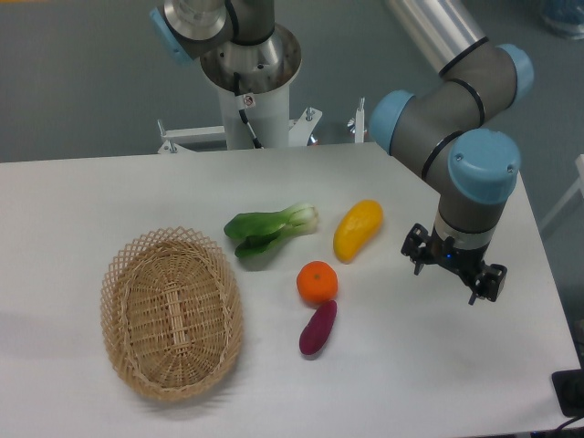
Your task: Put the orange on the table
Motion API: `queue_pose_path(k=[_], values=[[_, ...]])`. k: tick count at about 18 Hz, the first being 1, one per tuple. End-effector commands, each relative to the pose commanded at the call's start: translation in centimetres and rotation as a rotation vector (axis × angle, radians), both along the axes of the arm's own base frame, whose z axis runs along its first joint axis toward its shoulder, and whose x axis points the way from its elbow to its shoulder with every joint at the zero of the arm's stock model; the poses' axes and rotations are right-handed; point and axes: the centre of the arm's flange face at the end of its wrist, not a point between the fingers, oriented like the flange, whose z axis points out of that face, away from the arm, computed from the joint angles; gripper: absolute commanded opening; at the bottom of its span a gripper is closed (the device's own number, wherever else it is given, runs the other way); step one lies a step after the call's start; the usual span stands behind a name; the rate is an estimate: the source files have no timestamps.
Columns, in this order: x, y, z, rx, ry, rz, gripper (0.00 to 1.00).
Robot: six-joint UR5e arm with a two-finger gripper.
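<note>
A bright orange [317,281] sits on a white table [109,192] beside a yellow mango [357,229], a purple vegetable [318,328], green-and-white bok choy [270,229] and a tan woven basket [170,313]; the grey arm [456,109] wears blue caps above its black gripper [453,273].
</note>
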Motion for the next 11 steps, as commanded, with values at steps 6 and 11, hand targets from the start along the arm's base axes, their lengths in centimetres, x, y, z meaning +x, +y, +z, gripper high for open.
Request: queue_pose_path(k=[6, 11], values=[[0.08, 0.07, -0.08, 0.002, 0.003, 0.0, 1.0], [0.11, 0.06, -0.15, 0.001, 0.001, 0.0, 1.0]])
